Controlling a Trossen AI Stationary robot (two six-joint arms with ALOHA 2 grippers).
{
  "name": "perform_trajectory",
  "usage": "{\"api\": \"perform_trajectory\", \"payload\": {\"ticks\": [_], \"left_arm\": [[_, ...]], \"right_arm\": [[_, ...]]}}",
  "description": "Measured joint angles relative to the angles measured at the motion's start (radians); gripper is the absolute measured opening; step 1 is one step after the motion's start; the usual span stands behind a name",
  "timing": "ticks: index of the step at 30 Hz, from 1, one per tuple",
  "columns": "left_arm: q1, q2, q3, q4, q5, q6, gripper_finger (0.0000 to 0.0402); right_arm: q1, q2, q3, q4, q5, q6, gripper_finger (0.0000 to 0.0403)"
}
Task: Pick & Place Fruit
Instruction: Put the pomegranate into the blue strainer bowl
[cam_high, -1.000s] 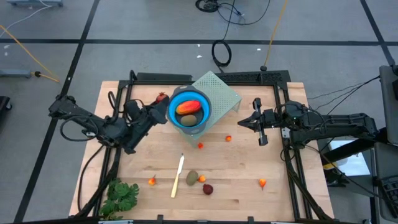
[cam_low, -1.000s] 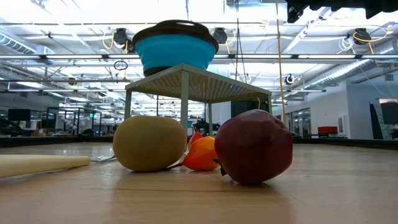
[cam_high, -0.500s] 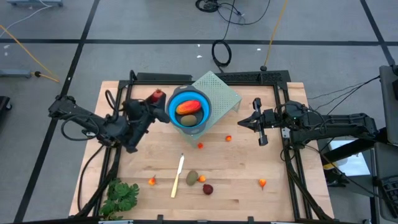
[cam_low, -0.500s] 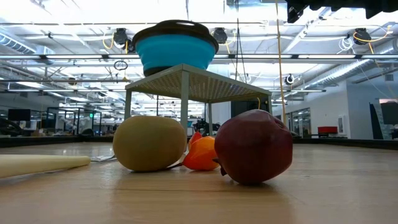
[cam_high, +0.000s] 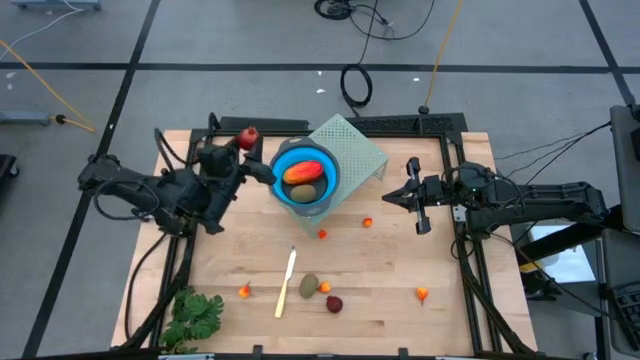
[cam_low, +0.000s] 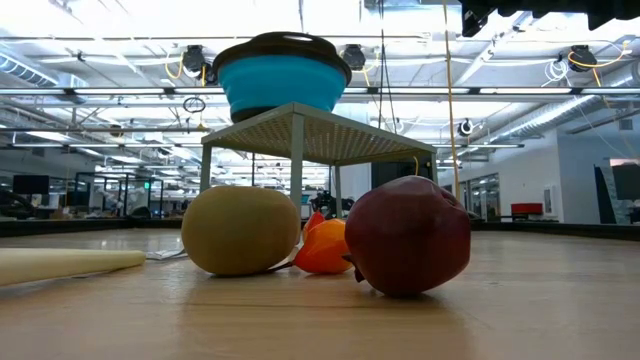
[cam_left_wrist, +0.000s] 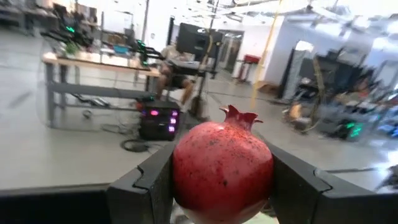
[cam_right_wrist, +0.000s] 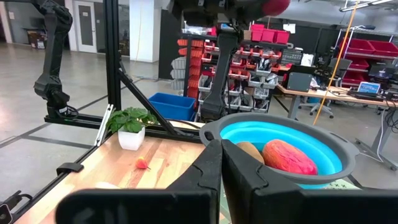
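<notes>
Left gripper (cam_high: 243, 141) raised beside the blue bowl (cam_high: 331, 171), clamped on a pomegranate (cam_left_wrist: 222, 171); only the left wrist view shows its crown and speckled skin. Bowl sits on a mesh stand (cam_high: 361, 148), holding two fruits: an orange-red oblong (cam_high: 303, 172) and a brown oval (cam_right_wrist: 250, 150). Near side of the table (cam_high: 380, 310): leafy bunch (cam_high: 193, 314), cream-handled knife (cam_high: 286, 284), one kiwi (cam_low: 240, 230), one dark red ball (cam_low: 408, 236). Right gripper (cam_high: 414, 196) waits right of the stand, fingers pressed together, grasping nothing.
</notes>
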Motion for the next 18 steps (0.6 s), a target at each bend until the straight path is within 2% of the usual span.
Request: {"api": "perform_trajectory", "payload": {"ticks": [9, 18], "left_arm": [[0.04, 0.013, 0.092, -0.002, -0.013, 0.222, 0.0202], [0.049, 0.084, 0.217, -0.001, -0.062, 0.475, 0.0202]], "right_arm": [[0.0, 0.0, 0.0, 0.001, 0.0, -0.003, 0.0004], [0.0, 0.0, 0.0, 0.001, 0.0, -0.003, 0.0004]]}}
